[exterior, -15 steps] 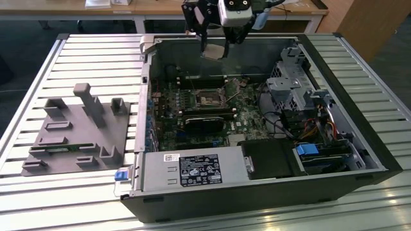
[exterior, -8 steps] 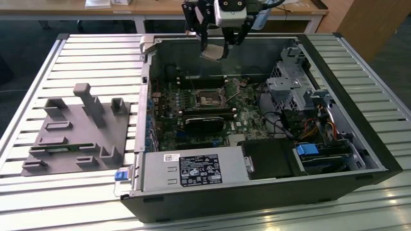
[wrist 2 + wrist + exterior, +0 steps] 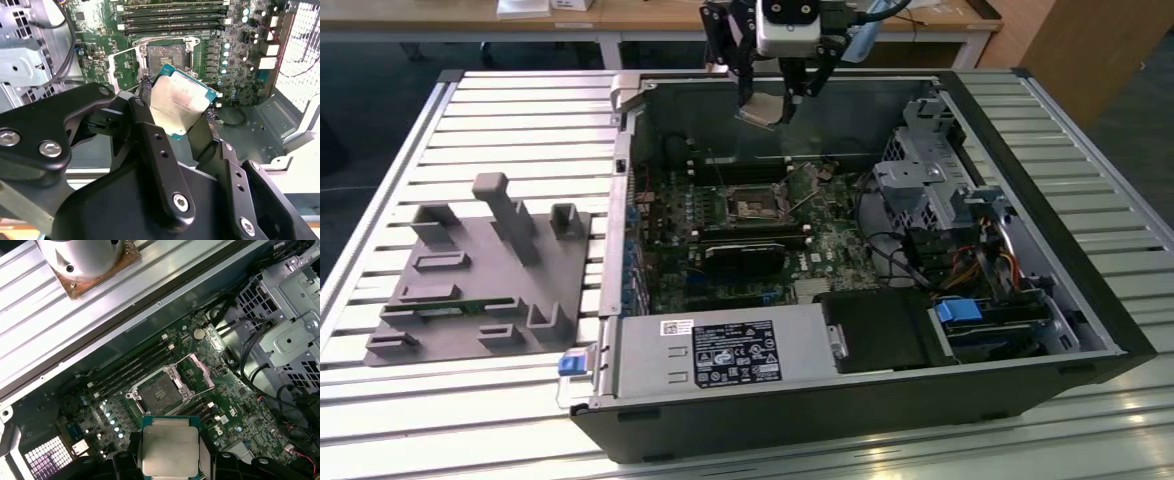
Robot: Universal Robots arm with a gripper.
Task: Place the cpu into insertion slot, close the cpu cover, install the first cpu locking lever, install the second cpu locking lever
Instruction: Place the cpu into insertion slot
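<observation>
First step in hand: pincer [image 3: 176, 99] grips the cpu [image 3: 180, 105], well clear of the uncovered slot [image 3: 167, 52]; seating likely needs level, square alignment

A slatted metal table [image 3: 494, 110] carries an open computer case [image 3: 854, 415] lying on its side and, at the exterior view's left, just beside it, a grey holder block [image 3: 454, 290]

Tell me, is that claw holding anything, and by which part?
Yes: the gripper holds the small silver chip, pinched by two opposite edges between its fingers, above the open computer case.
</observation>
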